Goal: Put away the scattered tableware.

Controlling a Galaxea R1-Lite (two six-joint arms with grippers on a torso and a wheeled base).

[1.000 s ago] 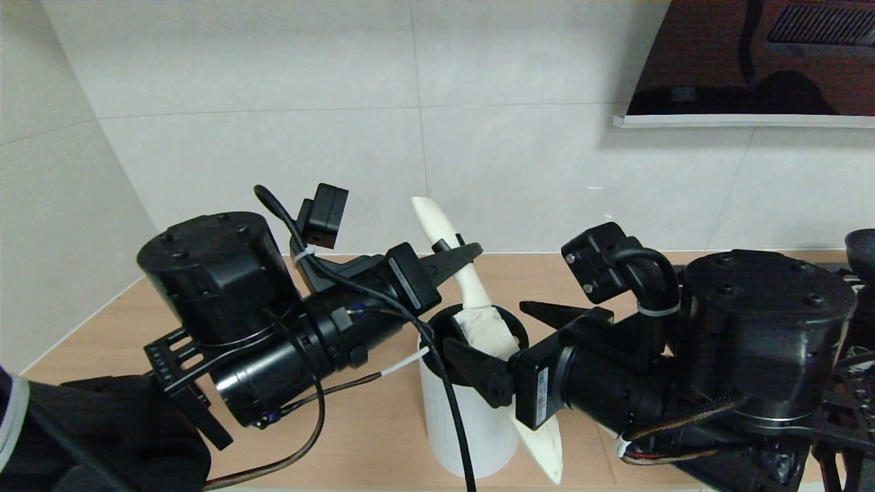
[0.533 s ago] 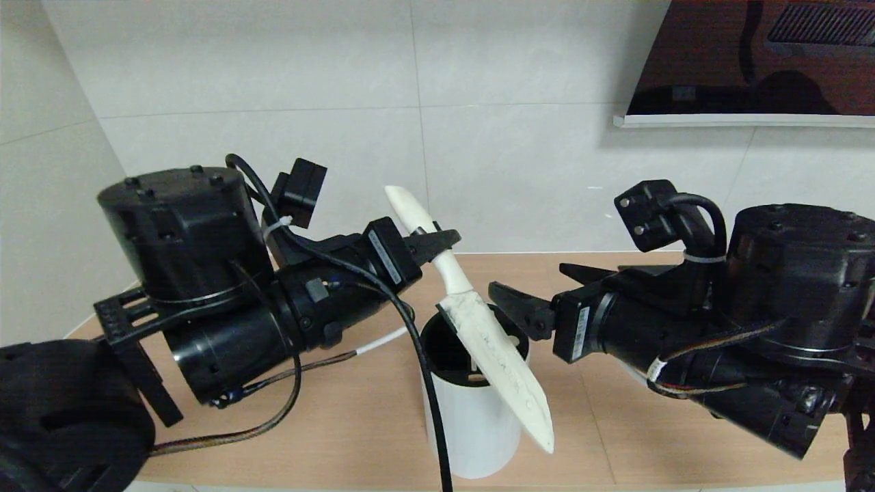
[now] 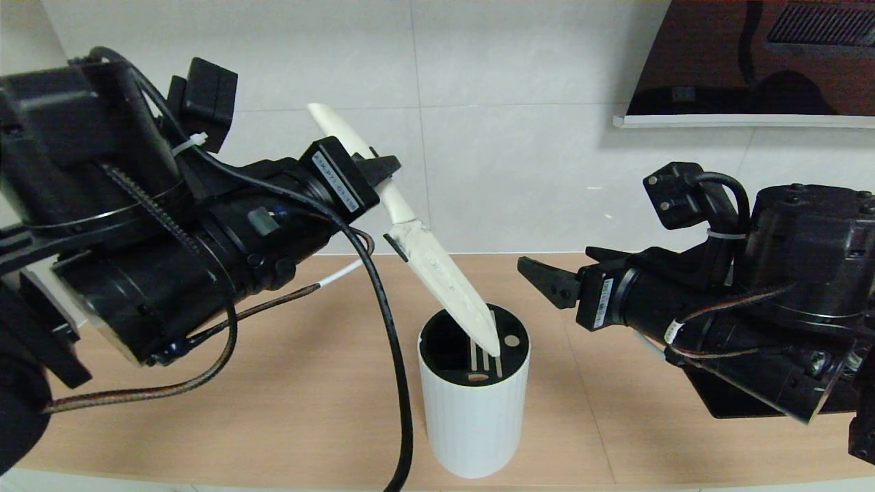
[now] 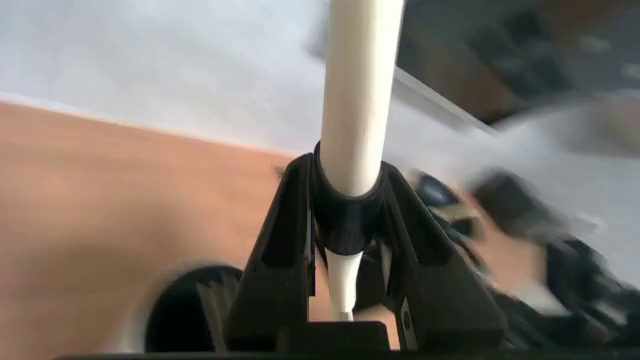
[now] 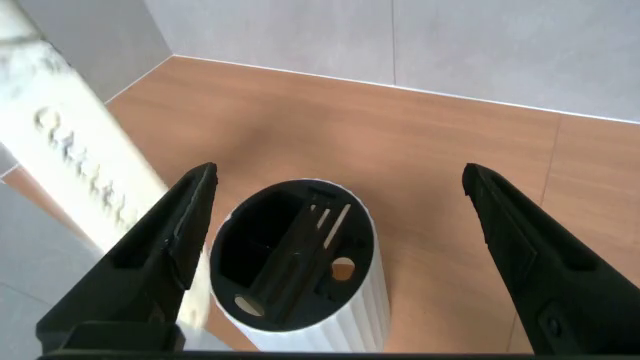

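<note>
Left gripper (image 3: 384, 169) (image 4: 345, 205): clenched on the handle of a white knife (image 3: 437, 280) (image 4: 360, 80) (image 5: 70, 140). It sits up and to the left of the white holder (image 3: 472, 417) (image 5: 350, 310), well above its rim. The fingers (image 4: 285, 250) close round the handle partway along; the butt end sticks out past them, up and away from the holder.

Knife: tilted, not upright. The blade runs from the grip down toward the holder, and the tip hangs clear of the holder's black top. The tip has not entered a slot. The blade surface looks smudged with grey marks.

Right gripper (image 3: 557, 261) (image 5: 337, 180): released, fingers spread wide, nothing between them. It is to the right of the holder, higher than the rim and apart from it, pointing toward the knife blade. In the right wrist view the holder lies below, framed between the two fingers, with the blade passing beside the holder.

Holder: a ribbed white cylinder standing upright on the wooden table (image 3: 307, 410) (image 5: 450, 150). Its black top has one large open compartment on the side toward the left gripper, several thin slots, and a small round hole.

Behind the holder: pale tiled wall (image 3: 513, 171). Above and to the holder's right, a dark glossy panel (image 3: 752, 55) is fixed to the wall.
</note>
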